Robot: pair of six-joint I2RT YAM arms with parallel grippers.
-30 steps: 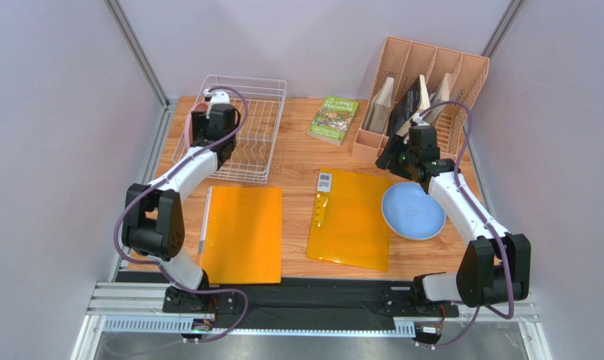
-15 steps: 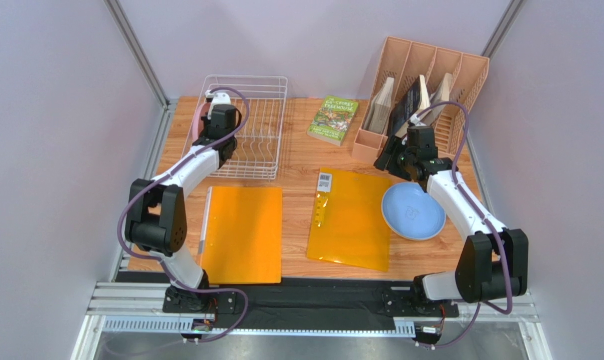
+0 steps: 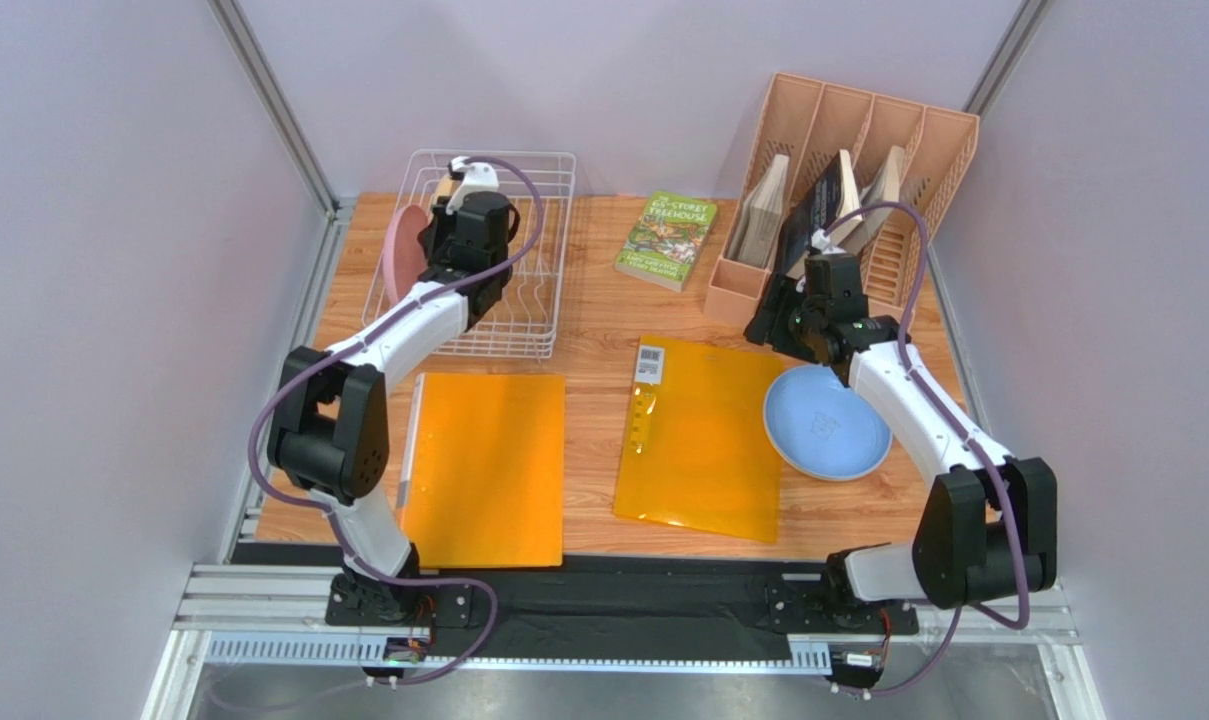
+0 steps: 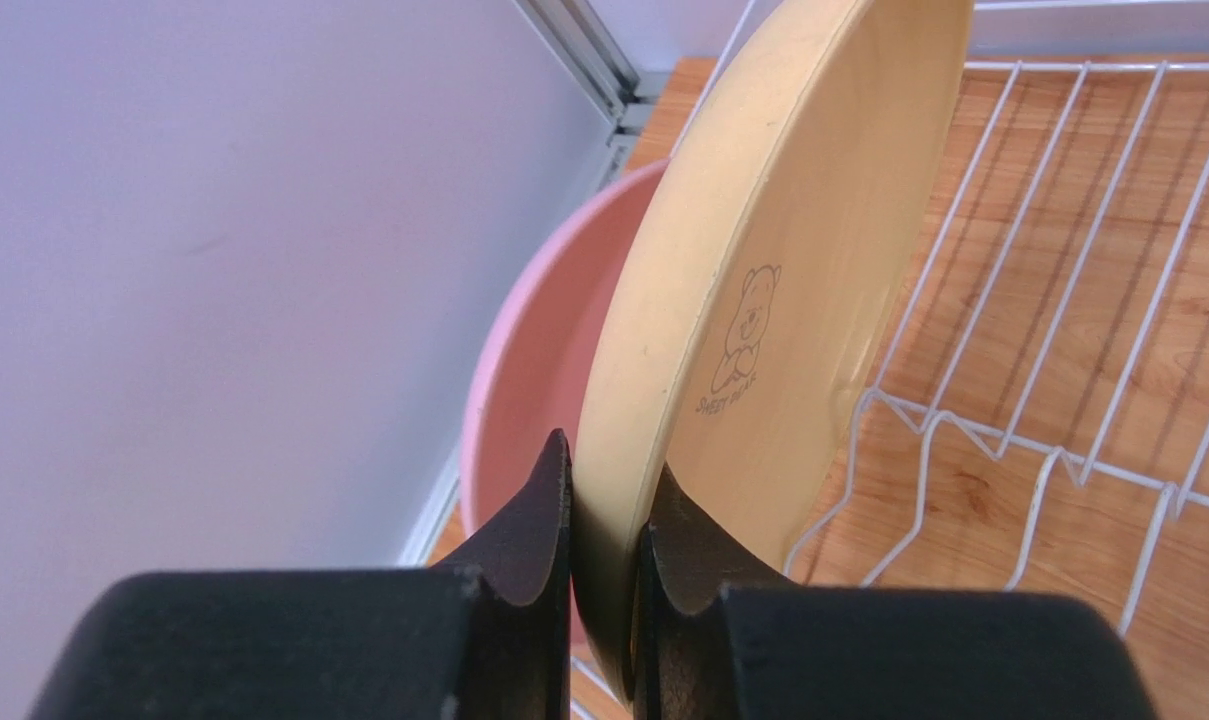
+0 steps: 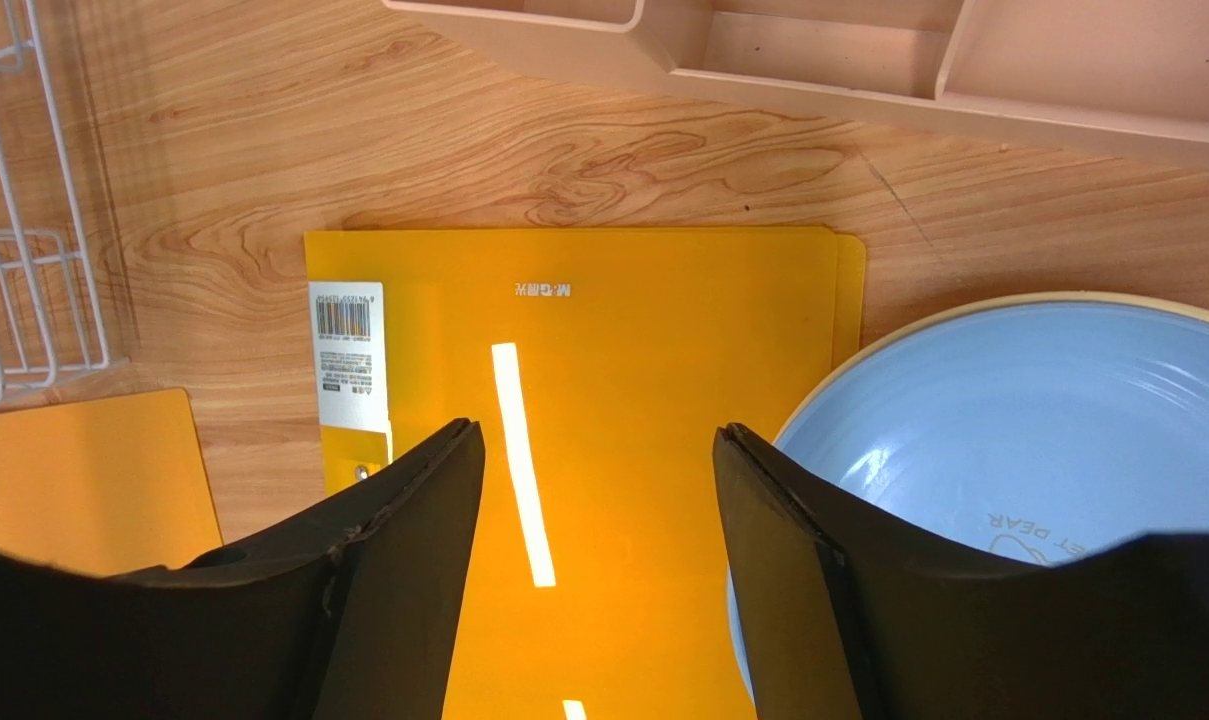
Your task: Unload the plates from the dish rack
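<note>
**Left gripper** (image 4: 607,483): one. Fingers pressed onto the rim of a cream-yellow plate (image 4: 776,270), one finger on each face.

**Cream-yellow plate:** one seen. It stands on edge, tilted, at the left end of the dish rack (image 3: 528,300). A small bear mark sits at its centre. The gripper hides its lower rim, so contact with the wires cannot be told.

**Pink plate** (image 4: 528,360): one. On edge just behind the cream-yellow plate, against the rack's left side.

**Dish rack:** one. White wire basket at the far left of the surface.

**Right gripper** (image 5: 595,495): one. Fingers spread wide, holding nothing, hanging over the right-hand orange folder (image 5: 625,390).

**Light blue plate** (image 5: 1076,435): one. It lies flat on the surface at the right, out of the rack, with its left rim over the folder's right edge.

**Orange folders:** two, both flat. The right one is noted above; the left one (image 3: 486,465) lies near the front of the rack.

**Green book** (image 3: 667,237): one, flat, between the rack and the organizer.

**Peach organizer** (image 3: 926,143): one, far right, slotted, with three books standing in it.

**Surface** (image 3: 595,323): one wood-grain tabletop.

**Room:** plain pale walls (image 3: 640,75) on three sides, with metal framing in the corners.
</note>
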